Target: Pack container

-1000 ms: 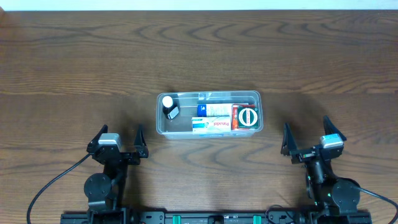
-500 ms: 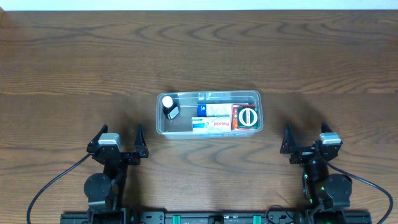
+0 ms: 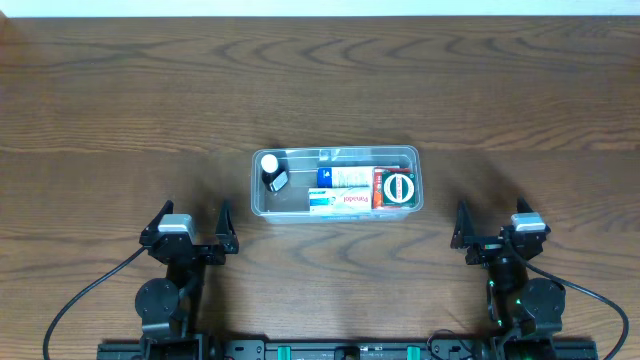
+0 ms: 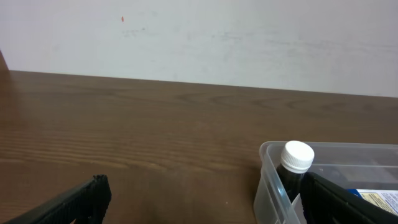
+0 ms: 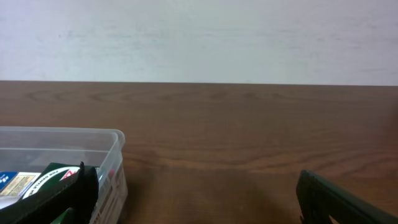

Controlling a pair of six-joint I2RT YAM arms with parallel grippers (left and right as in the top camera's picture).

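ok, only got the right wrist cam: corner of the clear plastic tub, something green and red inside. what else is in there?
Observer: At the far end of the clear plastic tub from your green-and-red pack, a small dark bottle with a white cap stands upright.
Operator: and in between?
Observer: Two blue-and-white boxes lie side by side, lengthwise.
Operator: left arm?
Observer: The left gripper is open and empty, back by its base, apart from the tub.
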